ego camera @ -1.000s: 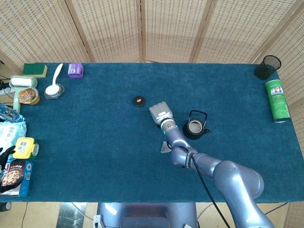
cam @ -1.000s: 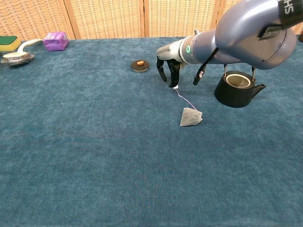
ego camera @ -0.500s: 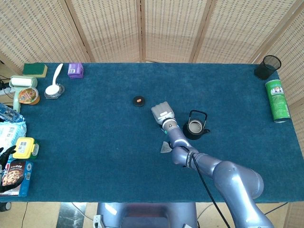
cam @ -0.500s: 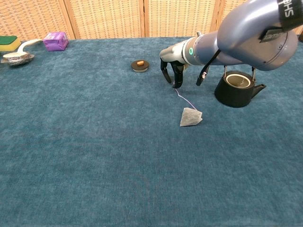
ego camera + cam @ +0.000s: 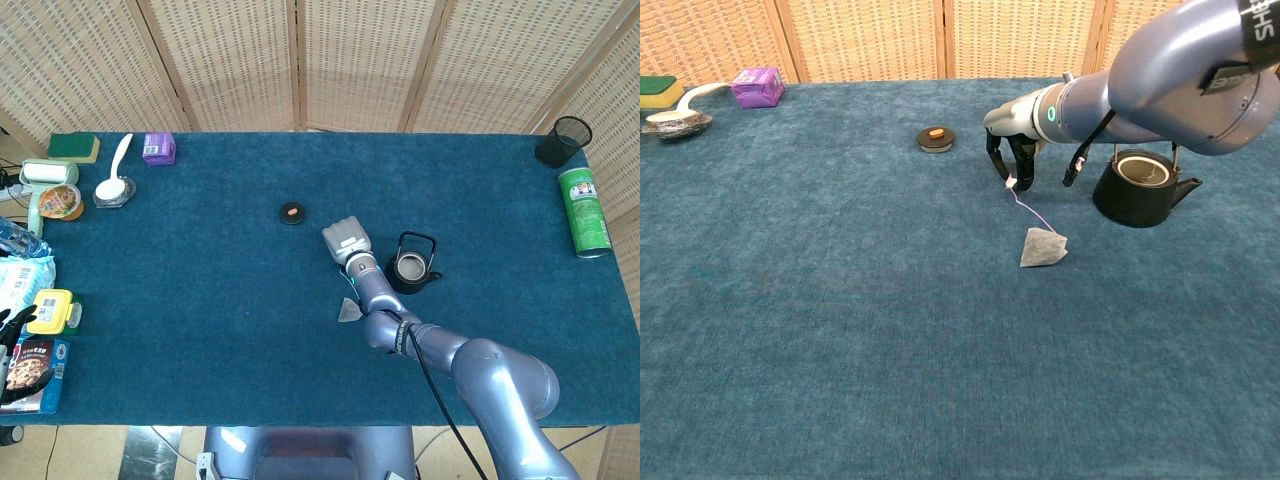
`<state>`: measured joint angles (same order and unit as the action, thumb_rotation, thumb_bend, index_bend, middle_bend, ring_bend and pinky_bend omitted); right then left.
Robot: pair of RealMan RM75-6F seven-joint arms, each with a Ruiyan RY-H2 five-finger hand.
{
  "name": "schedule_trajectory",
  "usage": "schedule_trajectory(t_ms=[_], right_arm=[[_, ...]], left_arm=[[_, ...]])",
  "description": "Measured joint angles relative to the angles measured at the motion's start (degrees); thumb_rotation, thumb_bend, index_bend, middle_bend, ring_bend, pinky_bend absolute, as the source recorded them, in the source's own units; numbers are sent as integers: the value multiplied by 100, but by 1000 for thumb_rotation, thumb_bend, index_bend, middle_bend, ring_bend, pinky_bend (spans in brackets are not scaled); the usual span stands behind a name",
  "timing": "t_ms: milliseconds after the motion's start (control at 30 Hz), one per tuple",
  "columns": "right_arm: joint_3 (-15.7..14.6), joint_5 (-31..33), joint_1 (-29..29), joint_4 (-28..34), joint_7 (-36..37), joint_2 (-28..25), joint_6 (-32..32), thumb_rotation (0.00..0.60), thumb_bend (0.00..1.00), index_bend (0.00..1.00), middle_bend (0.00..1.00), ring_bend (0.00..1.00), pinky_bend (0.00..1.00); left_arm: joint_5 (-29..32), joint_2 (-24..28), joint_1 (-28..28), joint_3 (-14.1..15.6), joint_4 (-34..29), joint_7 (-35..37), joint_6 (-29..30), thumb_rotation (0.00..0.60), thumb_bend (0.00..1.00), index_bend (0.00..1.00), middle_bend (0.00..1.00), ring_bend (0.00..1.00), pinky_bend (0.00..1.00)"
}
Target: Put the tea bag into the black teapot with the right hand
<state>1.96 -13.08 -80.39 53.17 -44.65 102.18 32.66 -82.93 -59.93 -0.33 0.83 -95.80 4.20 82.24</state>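
One tea bag (image 5: 1043, 248) lies flat on the blue table (image 5: 840, 330) near the middle of the chest view, its thin string (image 5: 1027, 209) running up toward 11 o'clock to a small white tag between the parted fingertips of the right hand (image 5: 1012, 160). The fingers (image 5: 1025, 168) point down at the cloth, not yet closed on the tag; the bag itself rests on the table, not lifted. At 3 o'clock from the hand, just beside the forearm, stands the black teapot (image 5: 1137, 187), lid off and mouth open, with its handle upright. The tea bag sits at about 7 o'clock from the pot, apart from it. The round black lid (image 5: 936, 138) lies at 9 o'clock from the hand. Farther back, at the left edge, are a purple box (image 5: 758, 87), a white spoon in a dish (image 5: 676, 118) and a green sponge (image 5: 659, 92). In the head view a green can (image 5: 584, 211) and a black mesh cup (image 5: 565, 141) stand at the far right corner. The left hand shows at the left edge of the head view.
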Motion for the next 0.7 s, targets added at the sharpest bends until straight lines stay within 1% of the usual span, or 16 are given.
schedule_trajectory(t_ms=[700], right_arm=[[9,65,55,-24,-104,-17,36,600,389,500,1000,1000,1000]], left_arm=[[-9,-4,-2,5,-9,-19,-4,600,277,79,190,28,117]])
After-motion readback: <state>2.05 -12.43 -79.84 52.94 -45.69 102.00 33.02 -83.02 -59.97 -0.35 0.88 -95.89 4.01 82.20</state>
